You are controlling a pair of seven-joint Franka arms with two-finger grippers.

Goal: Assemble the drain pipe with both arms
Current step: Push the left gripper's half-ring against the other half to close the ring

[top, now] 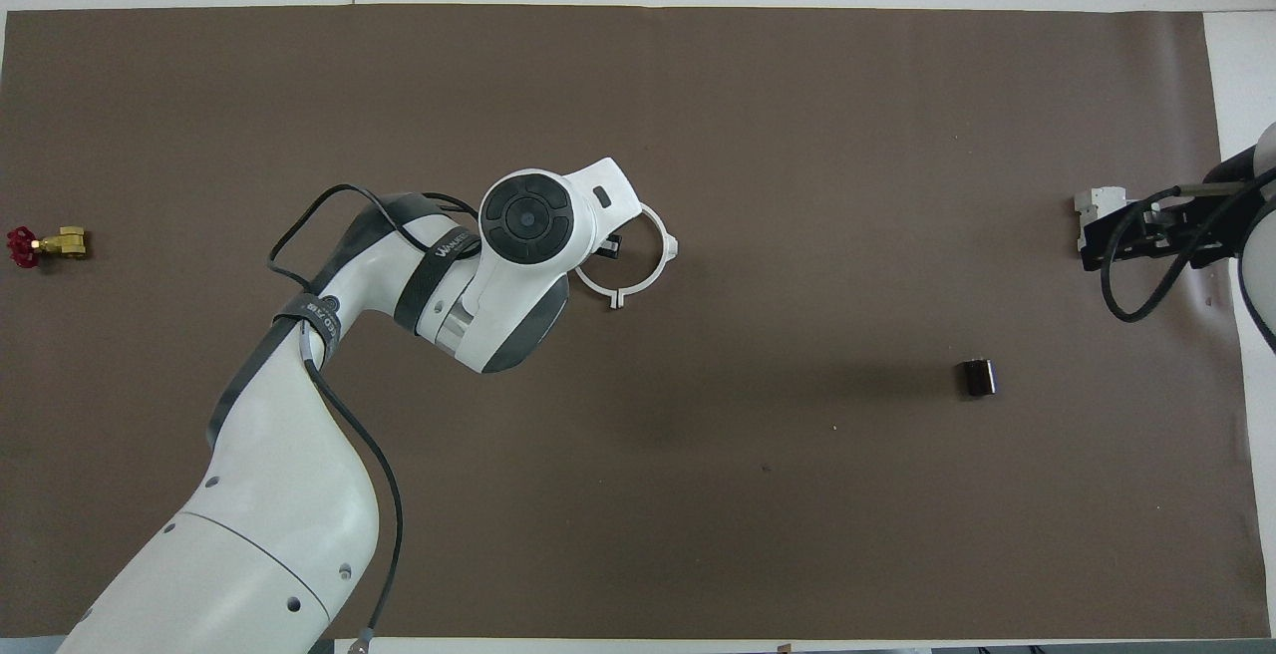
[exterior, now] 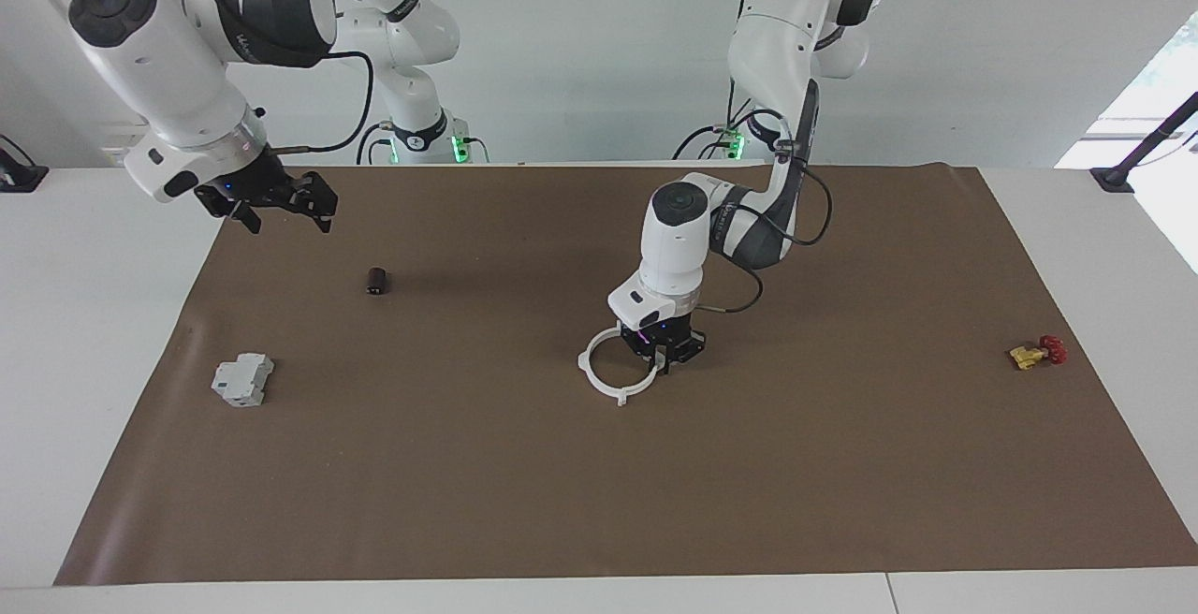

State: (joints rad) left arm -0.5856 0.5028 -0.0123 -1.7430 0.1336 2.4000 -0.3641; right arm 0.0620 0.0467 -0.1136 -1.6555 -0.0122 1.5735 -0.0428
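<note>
Nearest the robots, toward the right arm's end of the tabletop [exterior: 842, 464], a small dark cylinder [exterior: 376, 281] lies on the brown mat. The right claw [exterior: 281, 207] hangs in the air above that end of the mat, fingers spread and holding nothing; this arm waits.

Farther out, around the middle of the mat, the left claw [exterior: 666, 358] points straight down and is low at the drain pipe [exterior: 613, 366]. The pipe shows as a thin white ring with small outer tabs, lying flat on the mat. The claw stands at the ring's side toward the left arm's end, and one finger seems to be at the rim, but I cannot tell whether the fingers are closed on it or merely beside it, since the wrist hides them from above.

Farther again, a grey boxy block [exterior: 242, 380] sits toward the right arm's end, and a small brass valve with a red handle [exterior: 1035, 353] sits well apart toward the left arm's end.

The ring looks already joined into one loop, so the work appears to be at the seating or release stage. The next move likely calls for a clean vertical lift of the left claw, fingers parted first, so the tabs are not dragged and the halves not pulled apart
</note>
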